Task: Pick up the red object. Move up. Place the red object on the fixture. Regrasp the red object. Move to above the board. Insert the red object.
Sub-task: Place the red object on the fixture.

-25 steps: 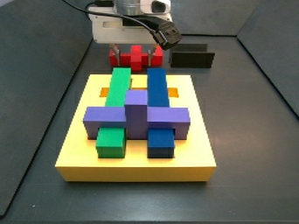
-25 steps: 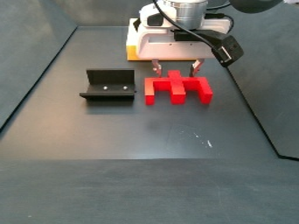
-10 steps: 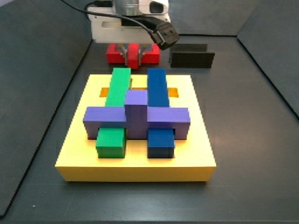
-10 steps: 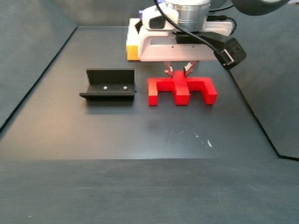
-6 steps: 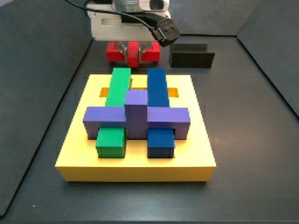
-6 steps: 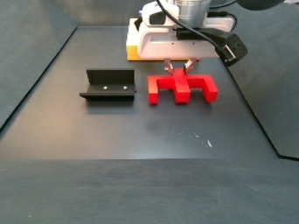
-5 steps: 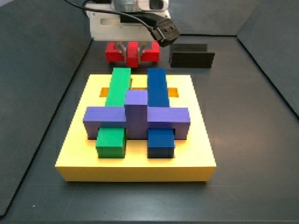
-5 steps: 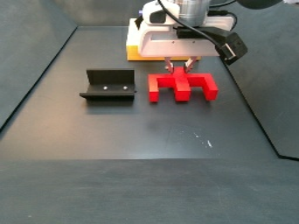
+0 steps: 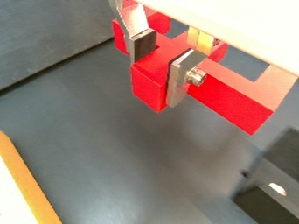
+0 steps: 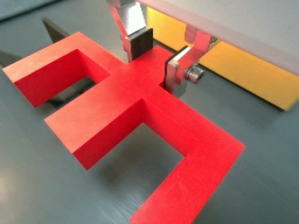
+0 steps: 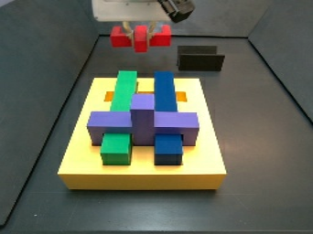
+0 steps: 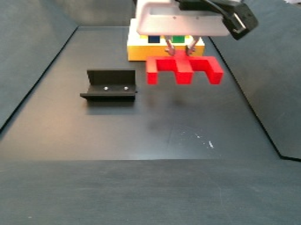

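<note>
Three prongs of the red object (image 12: 184, 71) point toward the camera, bar level, gripper (image 12: 182, 54) clamped on the short stub behind the bar.

The tool (image 12: 182, 54) is hanging above the floor (image 12: 141, 149), its fingers (image 10: 180, 68) closing on the short stub at the back of the comb-shaped block (image 12: 185, 72), which is clear of the floor. In a side view the fixture (image 12: 109, 86) is sitting on the floor to the left of the block, well apart from it. The board (image 11: 143, 164) is lying nearer the other side camera, with the lifted block (image 11: 141, 36) and the fixture (image 11: 202, 59) beyond its far edge, and crossed bars (image 11: 145, 114) are resting on the board.
</note>
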You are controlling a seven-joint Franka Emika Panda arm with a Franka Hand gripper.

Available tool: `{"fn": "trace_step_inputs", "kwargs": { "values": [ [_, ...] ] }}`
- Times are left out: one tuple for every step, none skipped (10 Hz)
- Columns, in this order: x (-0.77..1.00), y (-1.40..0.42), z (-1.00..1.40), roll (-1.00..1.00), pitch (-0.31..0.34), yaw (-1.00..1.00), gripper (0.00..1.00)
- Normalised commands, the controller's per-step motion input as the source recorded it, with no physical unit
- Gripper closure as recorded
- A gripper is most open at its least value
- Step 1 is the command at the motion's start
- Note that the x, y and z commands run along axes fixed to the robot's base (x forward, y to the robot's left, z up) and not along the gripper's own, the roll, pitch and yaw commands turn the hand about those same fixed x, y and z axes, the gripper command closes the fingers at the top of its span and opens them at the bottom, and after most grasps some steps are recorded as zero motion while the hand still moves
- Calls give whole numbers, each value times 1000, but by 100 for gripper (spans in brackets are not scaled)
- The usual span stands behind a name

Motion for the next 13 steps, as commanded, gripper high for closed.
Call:
{"fn": "trace_step_inputs", "kwargs": {
  "values": [
    [1000,69,14,-403,-29,-231,100],
    [983,106,14,-440,-63,-254,100],
    [994,143,34,-469,0,-274,100],
    [989,137,6,-429,11,-283,100],
    [986,106,74,-411,83,-243,100],
    [1000,60,137,-409,123,-194,100],
    [1000,0,226,-389,271,-91,100],
    [986,-63,211,-286,400,0,100],
    [966,-91,203,-266,426,0,100],
    [960,-74,151,-283,434,0,100],
    [969,0,0,-446,300,-14,100],
    [929,0,0,-606,151,-31,100],
    [891,0,0,-660,74,-23,100]
  ]
}}
